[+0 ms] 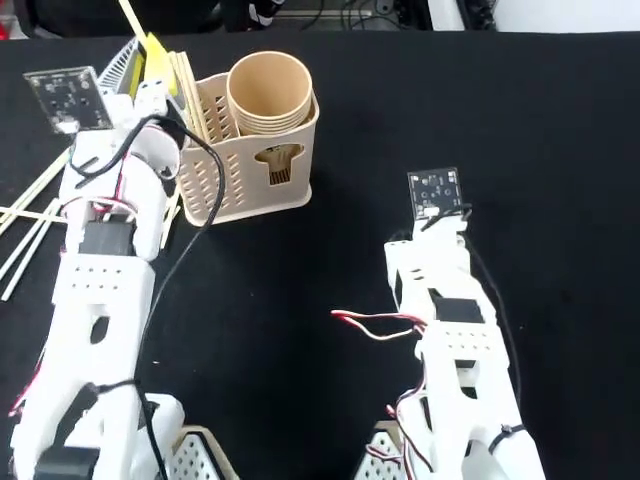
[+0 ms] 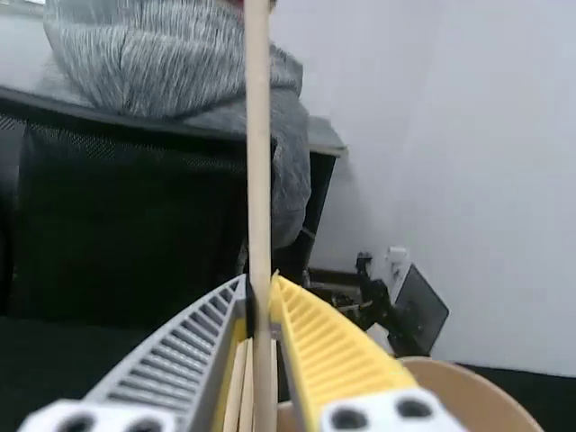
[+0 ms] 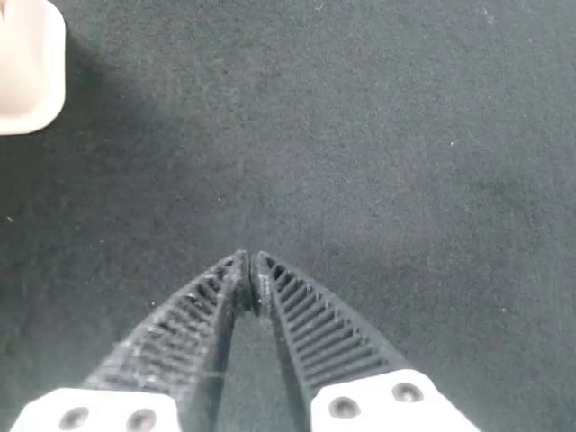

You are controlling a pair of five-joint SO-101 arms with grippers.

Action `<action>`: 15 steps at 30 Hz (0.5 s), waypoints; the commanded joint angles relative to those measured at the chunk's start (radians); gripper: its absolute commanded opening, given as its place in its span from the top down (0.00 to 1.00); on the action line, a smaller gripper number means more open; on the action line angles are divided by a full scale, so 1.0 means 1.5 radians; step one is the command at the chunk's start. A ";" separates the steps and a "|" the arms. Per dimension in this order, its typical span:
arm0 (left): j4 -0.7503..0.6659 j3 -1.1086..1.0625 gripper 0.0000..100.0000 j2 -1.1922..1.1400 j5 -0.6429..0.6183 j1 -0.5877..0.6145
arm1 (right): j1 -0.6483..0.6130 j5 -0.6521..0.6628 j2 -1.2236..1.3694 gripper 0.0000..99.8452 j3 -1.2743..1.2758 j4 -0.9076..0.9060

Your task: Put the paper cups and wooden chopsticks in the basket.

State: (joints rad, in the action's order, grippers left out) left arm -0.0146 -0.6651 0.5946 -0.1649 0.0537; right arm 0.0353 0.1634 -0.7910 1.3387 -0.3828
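A beige slotted basket [image 1: 250, 190] stands at the back left of the black table. Stacked paper cups [image 1: 270, 90] sit in it, and several wooden chopsticks [image 1: 188, 85] lean in its left part. My left gripper [image 1: 148, 50] hovers over the basket's left end, shut on one chopstick [image 1: 132, 18] that points up and away. In the left wrist view that chopstick [image 2: 258, 180] runs upright between the grey and yellow fingers of the gripper [image 2: 258, 288], with a cup rim [image 2: 477, 396] below. Loose chopsticks [image 1: 25, 235] lie left of the arm. My right gripper [image 3: 249, 263] is shut on nothing, low over bare table.
The basket's corner [image 3: 27, 72] shows off to one side of the right gripper. The right arm [image 1: 440, 300] rests mid-table, with open black cloth to its right. A black chair [image 2: 117, 225] and a seated person's grey top stand beyond the table.
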 commanded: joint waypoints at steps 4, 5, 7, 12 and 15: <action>-0.009 0.019 0.94 -0.032 -0.006 0.007 | -0.002 0.007 -0.015 0.99 -0.009 0.010; -0.009 0.011 0.92 -0.032 -0.007 0.007 | -0.002 0.007 -0.015 0.99 -0.009 0.010; -0.008 -0.002 0.89 -0.032 -0.007 0.007 | -0.002 0.007 -0.015 0.99 -0.009 0.010; 0.009 -0.014 0.86 -0.032 -0.008 0.008 | -0.002 0.007 -0.015 0.99 -0.009 0.010; 0.069 -0.001 0.85 -0.031 -0.013 0.026 | -0.002 0.007 -0.015 0.99 -0.009 0.009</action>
State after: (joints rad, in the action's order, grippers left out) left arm 0.0130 -0.6928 0.5424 -0.1649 0.0552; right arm 0.0353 0.1634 -0.7910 1.3387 -0.3828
